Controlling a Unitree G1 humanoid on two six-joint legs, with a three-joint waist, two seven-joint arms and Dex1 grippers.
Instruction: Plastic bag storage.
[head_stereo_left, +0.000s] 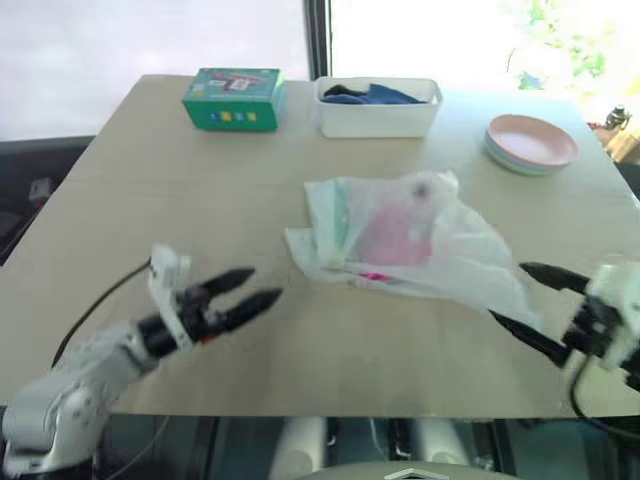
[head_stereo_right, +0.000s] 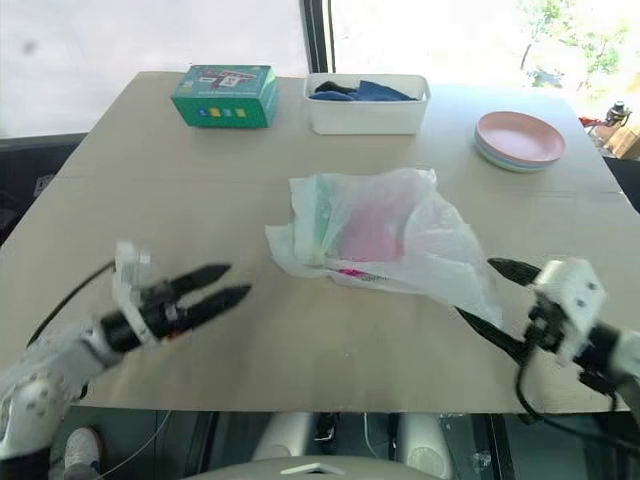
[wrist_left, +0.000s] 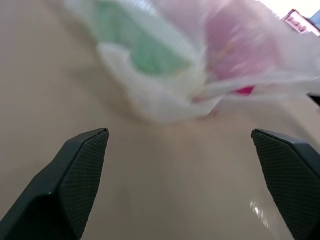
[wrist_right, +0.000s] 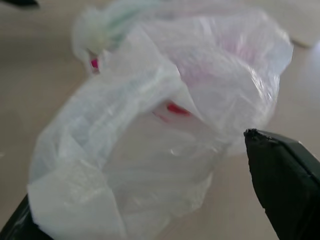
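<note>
Surface: pale wood-look table (head_stereo_left: 150, 200), matte, bright windows behind.
Plastic bag (head_stereo_left: 400, 240): thin, crinkly, translucent white, crumpled flat mid-table; pink and green shapes show through it, red print at the near edge.
Left gripper (head_stereo_left: 250, 295): black fingers spread, low over the table, pointing at the bag's left edge, apart from it, holding nothing.
Right gripper (head_stereo_right: 495, 300): fingers spread wide, just beside the bag's right corner; contact unclear.
Far edge: green cardboard box (head_stereo_left: 234, 98); rigid white bin (head_stereo_left: 377, 108) with dark blue cloth inside; stacked round pastel plates (head_stereo_left: 530, 142).
</note>
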